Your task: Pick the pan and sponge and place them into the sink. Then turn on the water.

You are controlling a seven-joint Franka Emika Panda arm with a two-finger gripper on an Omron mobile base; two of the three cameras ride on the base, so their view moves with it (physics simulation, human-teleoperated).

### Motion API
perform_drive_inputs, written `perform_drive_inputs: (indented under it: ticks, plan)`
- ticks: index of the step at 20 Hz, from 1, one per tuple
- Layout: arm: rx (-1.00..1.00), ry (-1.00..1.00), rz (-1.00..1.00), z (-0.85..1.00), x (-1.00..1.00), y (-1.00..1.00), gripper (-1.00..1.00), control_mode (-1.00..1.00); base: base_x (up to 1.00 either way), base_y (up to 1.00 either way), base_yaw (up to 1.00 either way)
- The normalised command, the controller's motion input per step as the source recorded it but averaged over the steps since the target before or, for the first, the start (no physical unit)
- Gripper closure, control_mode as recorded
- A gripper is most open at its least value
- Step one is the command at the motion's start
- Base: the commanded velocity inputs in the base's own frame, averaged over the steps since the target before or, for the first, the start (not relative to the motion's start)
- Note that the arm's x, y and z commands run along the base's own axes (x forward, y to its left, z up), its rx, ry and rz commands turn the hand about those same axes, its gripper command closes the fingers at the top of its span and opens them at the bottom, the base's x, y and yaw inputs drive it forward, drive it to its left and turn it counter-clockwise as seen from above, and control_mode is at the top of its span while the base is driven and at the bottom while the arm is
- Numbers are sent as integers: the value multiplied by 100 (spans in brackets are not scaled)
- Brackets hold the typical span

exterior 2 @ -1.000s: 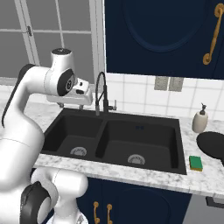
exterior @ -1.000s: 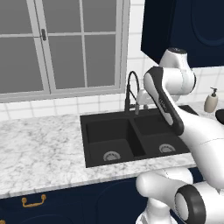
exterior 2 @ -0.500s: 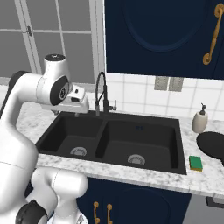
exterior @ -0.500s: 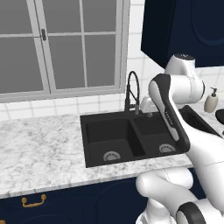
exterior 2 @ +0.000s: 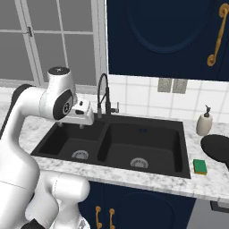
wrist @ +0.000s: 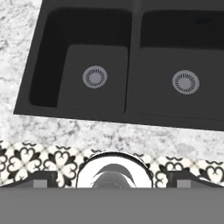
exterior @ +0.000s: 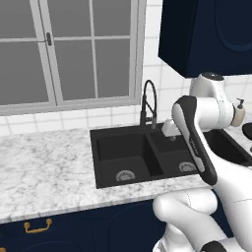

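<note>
The black double-basin sink [exterior 2: 147, 166] is set in the marble counter, with a silver drain [wrist: 95, 77] in each basin. My gripper [exterior 2: 82, 127] hangs above the left basin, in front of the dark gooseneck faucet [exterior 2: 103, 95], with nothing in it. In the hand view its fingertips [wrist: 43, 179] stand wide apart, so the gripper [wrist: 113, 180] is open. The black pan [exterior 2: 217, 150] lies on the counter right of the sink, cut off by the frame edge. The green and yellow sponge [exterior 2: 200, 166] lies on the counter in front of it. My gripper [exterior: 172, 138] is far from both.
A beige soap dispenser [exterior 2: 205, 124] stands behind the pan by the tiled wall. Dark blue wall cabinets [exterior 2: 165, 40] hang above the sink's right half, and a window [exterior: 69, 49] is behind the left counter. Marble counter [exterior: 44, 167] stretches left of the sink.
The hand has dropped from faucet height toward the left basin, and the upper arm has swung to the right. The jaws have spread a little wider.
</note>
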Motion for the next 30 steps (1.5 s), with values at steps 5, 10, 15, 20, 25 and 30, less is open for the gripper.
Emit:
perform_drive_inputs:
  ticks: [5, 10, 15, 20, 25, 30]
  plan:
    - [0, 0, 0, 0, 0, 0, -100, 100, 0, -44, -1]
    - [0, 0, 0, 0, 0, 0, -100, 100, 0, -53, -2]
    - [0, 0, 0, 0, 0, 0, -100, 100, 0, -48, -2]
    - [0, 0, 0, 0, 0, -7, -100, -100, 0, -35, -1]
    - [0, 0, -2, 0, 11, -30, -100, -100, 0, 0, 0]
    - [0, 0, -1, 0, 8, -53, -100, -100, 0, 0, 0]
